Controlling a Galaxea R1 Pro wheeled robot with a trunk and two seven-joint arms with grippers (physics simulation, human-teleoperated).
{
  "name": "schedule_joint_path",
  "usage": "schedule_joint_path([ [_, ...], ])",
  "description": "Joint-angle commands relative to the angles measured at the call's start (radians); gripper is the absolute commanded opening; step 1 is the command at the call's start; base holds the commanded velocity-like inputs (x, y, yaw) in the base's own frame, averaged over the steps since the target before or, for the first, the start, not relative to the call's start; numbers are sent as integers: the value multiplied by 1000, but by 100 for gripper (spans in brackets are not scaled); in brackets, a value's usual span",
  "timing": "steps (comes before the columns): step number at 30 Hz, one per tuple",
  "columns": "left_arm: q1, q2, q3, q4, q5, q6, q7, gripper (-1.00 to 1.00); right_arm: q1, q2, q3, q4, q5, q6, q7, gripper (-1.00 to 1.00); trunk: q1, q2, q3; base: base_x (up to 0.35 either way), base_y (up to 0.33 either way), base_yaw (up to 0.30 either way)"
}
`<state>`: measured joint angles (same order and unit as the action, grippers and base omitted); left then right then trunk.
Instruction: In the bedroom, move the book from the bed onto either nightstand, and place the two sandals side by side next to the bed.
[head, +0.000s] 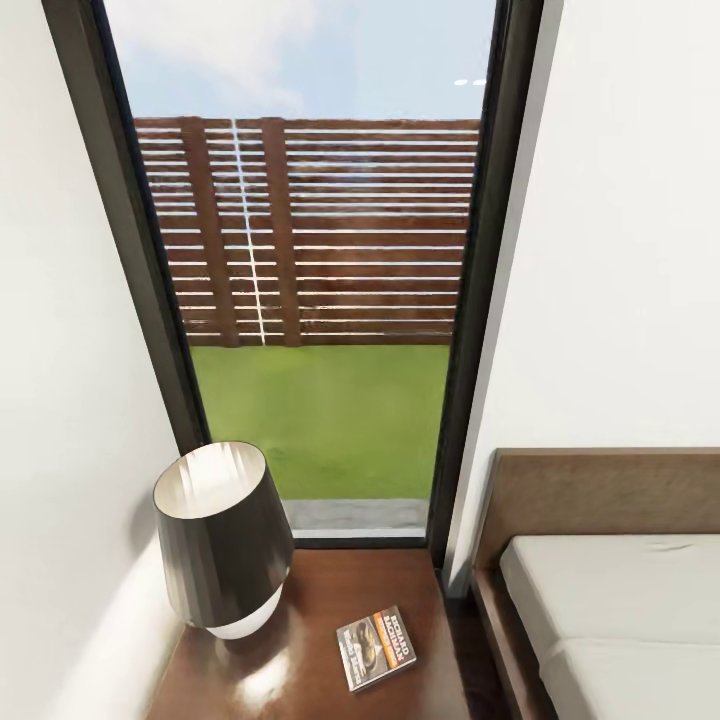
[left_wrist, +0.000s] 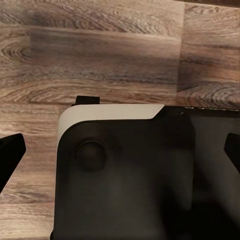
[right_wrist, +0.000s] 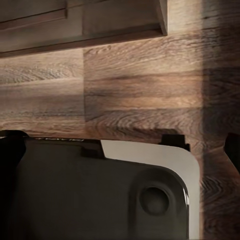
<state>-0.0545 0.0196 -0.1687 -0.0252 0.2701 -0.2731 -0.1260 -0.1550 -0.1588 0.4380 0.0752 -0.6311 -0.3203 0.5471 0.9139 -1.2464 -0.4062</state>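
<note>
At the left of the head view a dark, tapered lampshade with a pale inside and a white base (head: 222, 540) stands on the low, glossy dark brown wooden nightstand (head: 390, 585), which sits below a tall dark-framed window (head: 310, 280) looking out on green grass and a slatted brown fence. Just to the right of the lamp, apart from it, the small thin paperback with a car picture and an orange band (head: 377, 648) lies flat on the nightstand top, a little askew. So the first half of the task looks done — the book is off the bed and resting on a nightstand.

Further right, across a narrow gap, the low bed with its plain light-grey mattress and dark brown frame and headboard (head: 610, 610) runs out of the picture; the part of the mattress that shows carries nothing.

The bright blue sandals are what remains, as I judge it — they must be set side by side next to the bed.

Both wrist views look down past the robot's dark and white base at grey-brown wood-plank floor (left_wrist: 100, 60). The left claw's (left_wrist: 120, 150) dark fingertips (left_wrist: 10, 152) sit at opposite edges of its view, spread wide with nothing between; the right claw (right_wrist: 120, 145) likewise stands apart and empty.
</note>
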Motion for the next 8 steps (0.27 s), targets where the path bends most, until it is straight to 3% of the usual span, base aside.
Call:
schedule_joint_path([
  [1, -1, 0, -8, 1, 11, -3, -4, 100, -1, 3, 9, 4, -10, -5, 7, 100, 0, -1, -1, 0, 0, 0],
  [8, -1, 0, -8, 1, 11, -3, -4, 100, -1, 8, 13, 5, -10, -5, 6, 100, 0, -1, -1, 0, 0, 0],
])
